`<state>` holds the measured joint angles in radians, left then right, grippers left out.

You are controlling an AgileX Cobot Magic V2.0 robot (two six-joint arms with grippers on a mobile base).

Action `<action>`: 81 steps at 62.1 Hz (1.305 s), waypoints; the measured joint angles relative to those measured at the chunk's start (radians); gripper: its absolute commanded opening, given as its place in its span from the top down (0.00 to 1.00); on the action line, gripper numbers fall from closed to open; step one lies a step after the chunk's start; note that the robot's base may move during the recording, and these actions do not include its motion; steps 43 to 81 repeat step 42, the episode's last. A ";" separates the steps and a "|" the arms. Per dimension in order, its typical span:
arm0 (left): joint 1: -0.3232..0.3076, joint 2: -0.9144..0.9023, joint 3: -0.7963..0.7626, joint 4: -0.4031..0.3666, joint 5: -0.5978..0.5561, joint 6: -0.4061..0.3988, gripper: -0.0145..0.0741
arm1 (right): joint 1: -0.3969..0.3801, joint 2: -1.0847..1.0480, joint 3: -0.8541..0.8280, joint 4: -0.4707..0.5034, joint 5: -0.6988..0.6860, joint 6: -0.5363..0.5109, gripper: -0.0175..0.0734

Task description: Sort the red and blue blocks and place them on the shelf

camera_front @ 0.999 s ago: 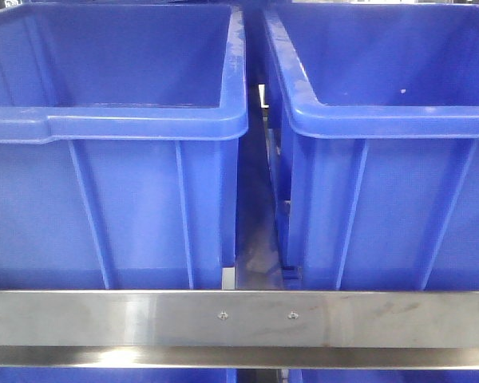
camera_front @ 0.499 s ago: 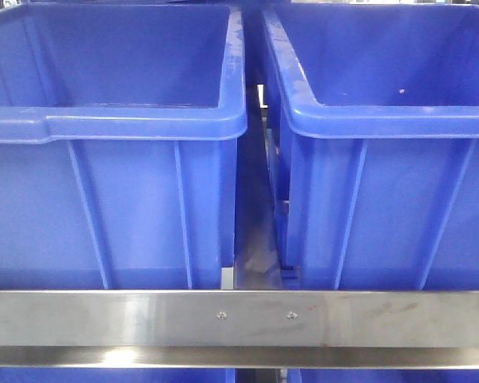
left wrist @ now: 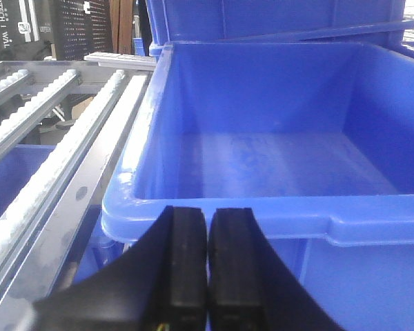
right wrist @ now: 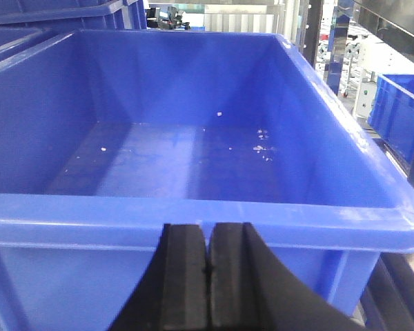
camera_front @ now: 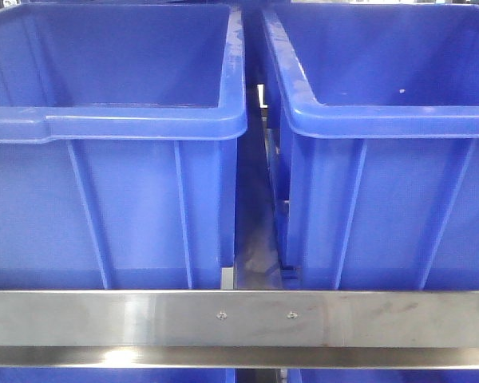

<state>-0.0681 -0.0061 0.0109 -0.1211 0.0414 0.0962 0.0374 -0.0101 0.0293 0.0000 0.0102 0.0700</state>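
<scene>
Bins: 2 blue bins, left bin point(camera_front: 112, 120) and right bin point(camera_front: 383, 120), are sitting behind the shelf point(camera_front: 239, 319) front rail | left gripper point(left wrist: 207, 276) and right gripper point(right wrist: 207, 276) are pressing their pads together, carrying nothing, each facing 1 bin | you are seeing no blocks.

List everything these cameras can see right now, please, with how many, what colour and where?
Plastic bins: two large, blue, side by side on the rack, left bin and right bin; both look empty inside, with only pale specks on the right one's floor.
Front rail: one, brushed steel, across the bins' base.
Roller tracks: silver with white rollers, left of the left bin.
Red and blue blocks: none visible.
Left claw: black, shut, before the left bin.
Right claw: black, shut, before the right bin.
</scene>
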 measured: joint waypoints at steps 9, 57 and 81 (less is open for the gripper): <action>0.000 0.000 0.000 0.000 0.000 -0.002 0.70 | 0.000 0.000 0.000 0.000 0.000 0.000 0.75; 0.000 0.000 0.000 0.000 0.000 -0.002 0.70 | 0.000 0.000 0.000 0.000 0.000 0.000 0.75; 0.000 0.000 0.000 0.000 0.000 -0.002 0.70 | 0.000 0.000 0.000 0.000 0.000 0.000 0.75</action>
